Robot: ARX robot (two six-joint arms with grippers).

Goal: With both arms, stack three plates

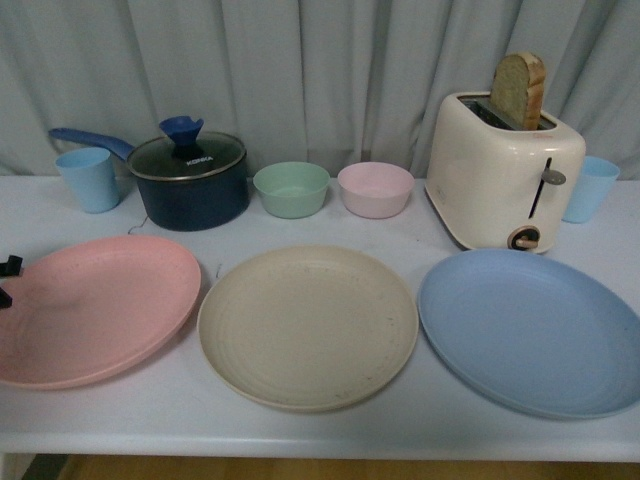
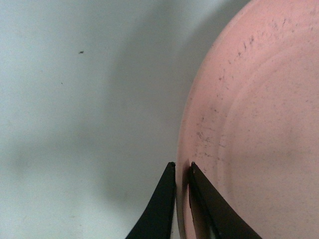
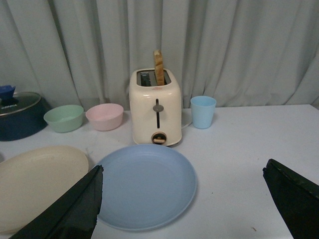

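pink plate (image 2: 249,124) rim gripped by left jaws, bare table (image 2: 75,124) beside.

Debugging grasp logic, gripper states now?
Left gripper: shut on the large round matte pink plate, at its rim.
Right gripper: open, holding nothing.

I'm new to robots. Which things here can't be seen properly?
Left pincer: only its black tips show, on the pink plate rim; left wrist view's edge cuts the rest.
Right pincer: absent from front view.
Blue plate: right rim cut by front view's edge.
Pot lid lettering: too small to read.
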